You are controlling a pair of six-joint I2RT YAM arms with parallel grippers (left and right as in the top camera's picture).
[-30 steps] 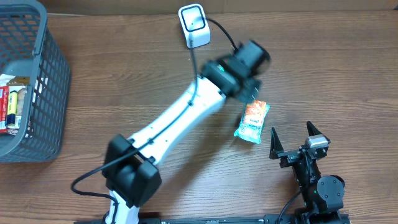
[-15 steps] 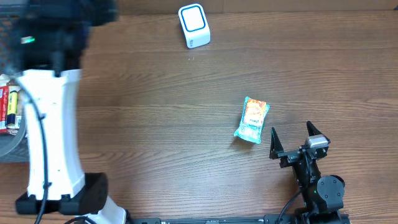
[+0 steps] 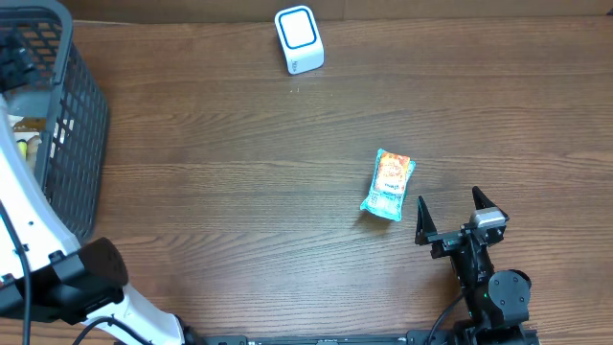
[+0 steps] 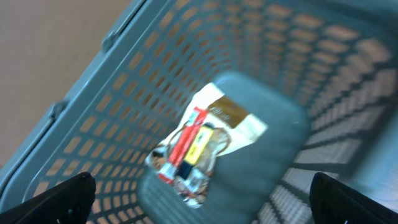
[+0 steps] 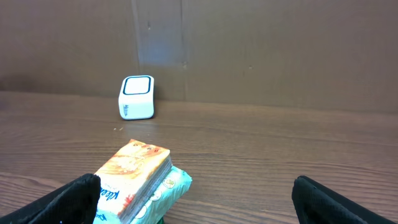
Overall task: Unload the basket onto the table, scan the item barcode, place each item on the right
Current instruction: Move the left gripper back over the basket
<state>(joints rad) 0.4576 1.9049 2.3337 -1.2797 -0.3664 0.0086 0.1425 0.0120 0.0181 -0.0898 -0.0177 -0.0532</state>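
Hovering over the basket [image 4: 93, 124] — left hand [image 4: 202, 199] (spread wide), packets [image 4: 199, 143] inside.

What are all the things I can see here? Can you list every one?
table: one, brown wood, under everything
scanner: one, white with a blue outline, at the far edge of the table
small pack: one, orange and teal, lying on the table just in front of the right pincer
basket: one, grey mesh, at the left end of the table
packets: too blurred to count, red, yellow and white, on the basket floor
left arm: one, white, reaching over the basket
left pincer: one, black, open and empty above the packets
right pincer: one, black, open and empty, low at the near right
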